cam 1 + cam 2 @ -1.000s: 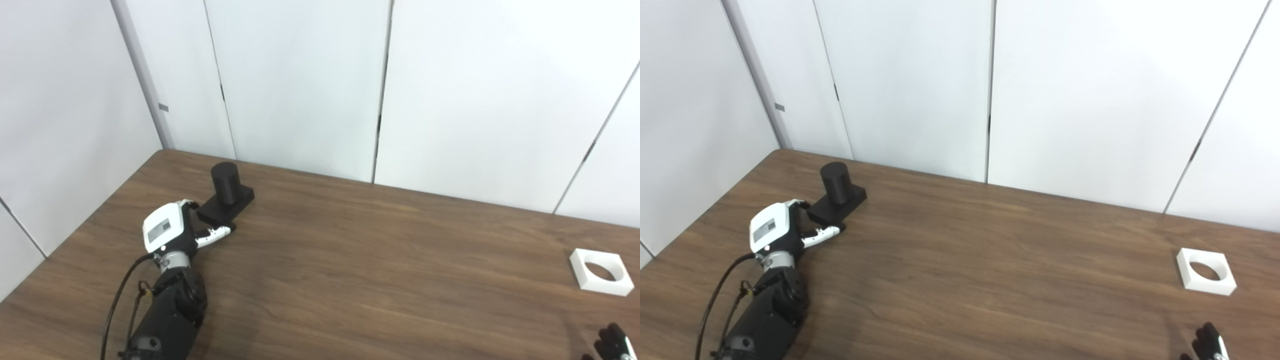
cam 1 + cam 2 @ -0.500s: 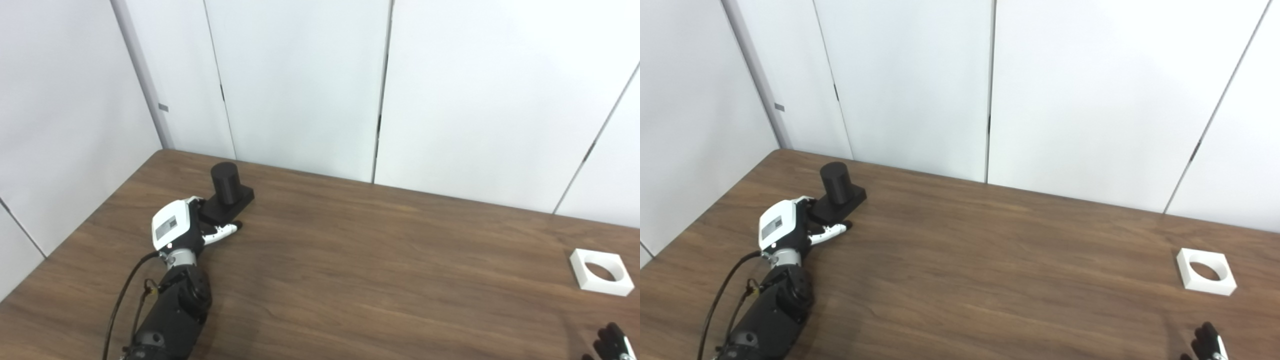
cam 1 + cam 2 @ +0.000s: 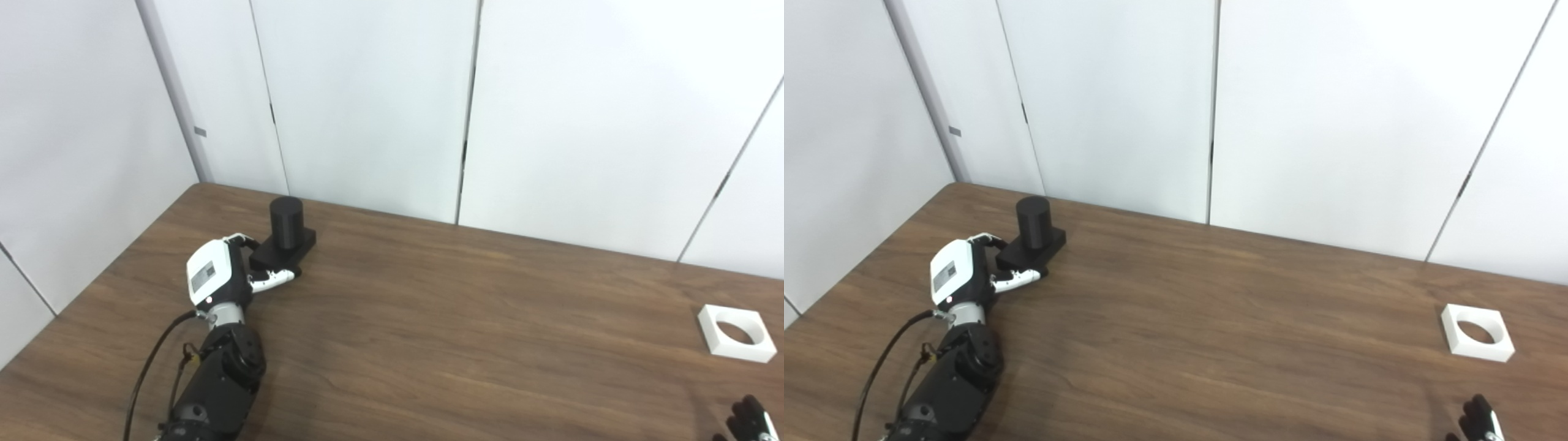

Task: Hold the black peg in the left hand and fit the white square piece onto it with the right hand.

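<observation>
- At the far left of the surface (image 3: 429,343), your left hand (image 3: 211,278) has its fingers (image 3: 275,280) closed around the square base of the black peg (image 3: 286,223): one white finger runs along the near edge of the base, and others curl over its far left corner.
- You can see the peg standing upright, a round black post rising from that flat base, just beyond the hand's white back plate.
- The base rests on the wood.
- Behind the hand, your left forearm (image 3: 214,386) comes in from the bottom edge, black, with a cable looping along its left side.
- Over at the right edge of the surface you have the white square piece (image 3: 737,332), lying flat with its round hole facing up, well apart from the peg.
- Your right hand (image 3: 1479,424) shows only as dark fingertips at the bottom right corner, near the white piece but not touching it; that hand is open.
- Beyond the surface stand plain white wall panels (image 3: 367,104).
</observation>
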Tool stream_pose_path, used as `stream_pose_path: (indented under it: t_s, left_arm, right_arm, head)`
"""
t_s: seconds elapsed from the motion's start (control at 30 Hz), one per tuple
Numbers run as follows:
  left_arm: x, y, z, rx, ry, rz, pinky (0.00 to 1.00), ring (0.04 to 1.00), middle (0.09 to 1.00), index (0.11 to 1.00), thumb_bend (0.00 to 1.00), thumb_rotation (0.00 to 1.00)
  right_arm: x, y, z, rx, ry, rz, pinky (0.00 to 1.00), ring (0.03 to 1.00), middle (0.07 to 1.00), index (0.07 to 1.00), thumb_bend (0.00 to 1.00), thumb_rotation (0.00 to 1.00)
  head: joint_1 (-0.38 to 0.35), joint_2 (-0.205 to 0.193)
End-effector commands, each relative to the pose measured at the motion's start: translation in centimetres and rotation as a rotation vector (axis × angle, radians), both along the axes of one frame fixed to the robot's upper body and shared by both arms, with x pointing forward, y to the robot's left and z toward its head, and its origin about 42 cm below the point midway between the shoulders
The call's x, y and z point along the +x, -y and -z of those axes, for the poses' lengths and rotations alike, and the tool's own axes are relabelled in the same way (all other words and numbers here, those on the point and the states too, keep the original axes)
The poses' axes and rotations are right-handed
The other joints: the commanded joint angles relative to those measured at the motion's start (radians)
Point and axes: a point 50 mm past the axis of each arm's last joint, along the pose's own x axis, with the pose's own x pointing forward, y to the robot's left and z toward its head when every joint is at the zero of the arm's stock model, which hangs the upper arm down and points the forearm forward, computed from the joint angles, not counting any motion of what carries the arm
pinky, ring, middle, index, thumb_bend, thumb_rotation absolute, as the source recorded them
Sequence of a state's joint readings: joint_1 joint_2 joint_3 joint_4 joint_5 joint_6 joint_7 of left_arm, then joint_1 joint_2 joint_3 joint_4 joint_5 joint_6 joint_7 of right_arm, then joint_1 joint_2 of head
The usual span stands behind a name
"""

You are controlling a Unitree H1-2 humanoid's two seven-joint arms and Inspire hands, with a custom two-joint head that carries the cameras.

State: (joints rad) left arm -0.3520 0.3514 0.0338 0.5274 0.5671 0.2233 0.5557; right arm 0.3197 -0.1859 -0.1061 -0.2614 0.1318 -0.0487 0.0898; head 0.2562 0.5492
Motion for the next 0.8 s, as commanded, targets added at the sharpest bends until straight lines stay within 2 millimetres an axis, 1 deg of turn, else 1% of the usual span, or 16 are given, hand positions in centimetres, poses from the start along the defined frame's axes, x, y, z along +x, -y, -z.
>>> stream_pose_path:
  t_s: [0.0, 0.17, 0.27, 0.4, 0.5, 0.57, 0.63, 0.7, 0.77]
  left_arm:
    - [1.4, -0.3, -2.4, 0.039, 0.089, -0.014, 0.74, 0.839, 0.737, 0.48, 0.52, 0.05]
    - [1.3, -0.4, -2.4, 0.049, 0.096, -0.018, 0.76, 0.82, 0.725, 0.481, 0.52, 0.05]
    - [1.2, -0.4, -2.4, 0.045, 0.094, -0.014, 0.73, 0.812, 0.721, 0.481, 0.52, 0.05]
    - [0.7, 0.0, -2.0, 0.053, 0.09, 0.016, 0.72, 0.774, 0.701, 0.481, 0.52, 0.05]
    - [-0.1, 1.0, -1.7, 0.038, 0.091, 0.057, 0.72, 0.764, 0.7, 0.481, 0.52, 0.05]
    - [-1.2, 2.3, -1.4, 0.016, 0.094, 0.106, 0.7, 0.763, 0.712, 0.482, 0.52, 0.05]
    - [-2.1, 3.4, -1.2, -0.009, 0.099, 0.153, 0.66, 0.747, 0.711, 0.482, 0.52, 0.05]
    - [-3.2, 4.5, -1.1, -0.036, 0.103, 0.204, 0.64, 0.747, 0.71, 0.482, 0.52, 0.05]
    - [-4.5, 5.7, -1.0, -0.066, 0.102, 0.248, 0.62, 0.745, 0.708, 0.482, 0.52, 0.06]
  right_arm:
    - [-0.2, 0.0, 0.0, -0.007, -0.018, -0.011, 1.0, 1.0, 1.0, 1.0, 0.83, 1.0]
    - [-0.1, 0.1, -0.1, -0.009, -0.02, -0.016, 1.0, 1.0, 1.0, 1.0, 0.81, 1.0]
    - [-0.1, 0.1, -0.1, -0.007, -0.021, -0.016, 1.0, 1.0, 1.0, 1.0, 0.82, 1.0]
    - [0.0, 0.0, -0.1, -0.001, -0.018, -0.011, 1.0, 1.0, 1.0, 1.0, 0.8, 1.0]
    - [0.0, -0.1, -0.2, -0.01, -0.027, -0.003, 1.0, 1.0, 1.0, 1.0, 0.82, 1.0]
    - [0.0, -0.2, -0.2, -0.005, -0.034, -0.002, 1.0, 1.0, 1.0, 1.0, 0.82, 1.0]
    - [0.0, -0.3, -0.3, 0.0, -0.035, -0.004, 1.0, 1.0, 1.0, 1.0, 0.8, 1.0]
    - [0.0, -0.5, -0.4, -0.009, -0.035, -0.007, 1.0, 1.0, 1.0, 1.0, 0.77, 1.0]
    - [0.1, -0.8, -0.6, -0.018, -0.033, -0.006, 1.0, 1.0, 1.0, 1.0, 0.76, 1.0]
  head:
    - [0.001, 0.001]
    - [-0.003, 0.007]
    - [-0.011, 0.012]
    - [-0.02, 0.017]
    - [-0.028, 0.022]
    - [-0.033, 0.027]
    - [-0.041, 0.035]
    - [-0.051, 0.044]
    - [-0.066, 0.055]
